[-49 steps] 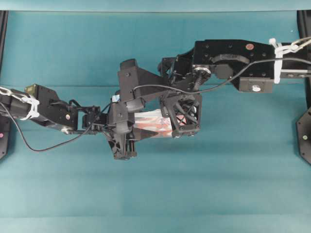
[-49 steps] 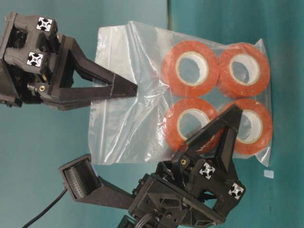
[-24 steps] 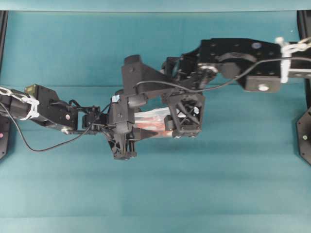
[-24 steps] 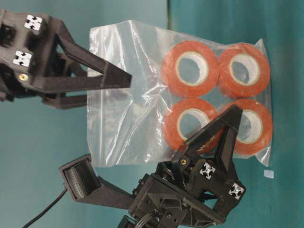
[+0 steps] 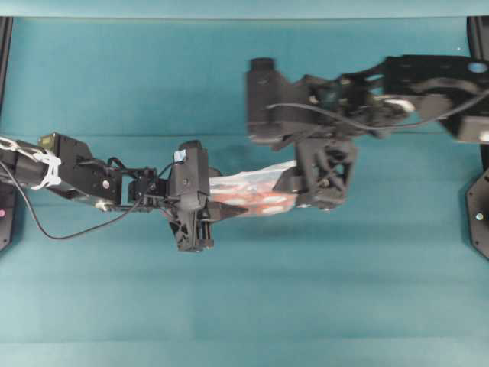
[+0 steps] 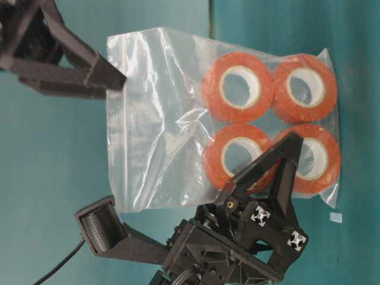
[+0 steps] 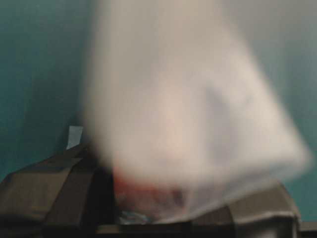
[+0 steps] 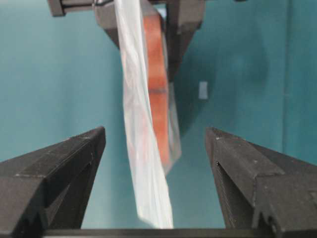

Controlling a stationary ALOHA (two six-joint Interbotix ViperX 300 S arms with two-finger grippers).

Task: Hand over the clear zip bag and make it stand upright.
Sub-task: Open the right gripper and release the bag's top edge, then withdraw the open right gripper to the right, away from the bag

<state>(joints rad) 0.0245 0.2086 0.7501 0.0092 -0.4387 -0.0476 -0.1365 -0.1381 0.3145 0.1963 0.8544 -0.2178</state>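
The clear zip bag (image 6: 160,119) hangs in the air with its orange rolls (image 6: 237,86) packed at one end. My left gripper (image 6: 290,145) is shut on the bag at the roll end and alone carries it (image 5: 256,195). The left wrist view is filled by the blurred bag (image 7: 188,99). My right gripper (image 6: 116,80) stands open at the bag's empty end, only its tips level with that edge. From the right wrist the bag (image 8: 136,99) appears edge-on between the wide-apart fingers of the right gripper (image 8: 154,136), touching neither. In the overhead view the right gripper (image 5: 294,182) is blurred.
A teal table (image 5: 244,306) lies under both arms. A small pale scrap (image 6: 336,217) rests on it near the bag's roll end, also visible as a scrap (image 8: 202,90) in the right wrist view. Black frame posts (image 5: 481,214) stand at the table's sides.
The right gripper has opened, let go of the bag's empty end and drawn back away from it. The left gripper keeps its hold, and the bag has barely shifted.
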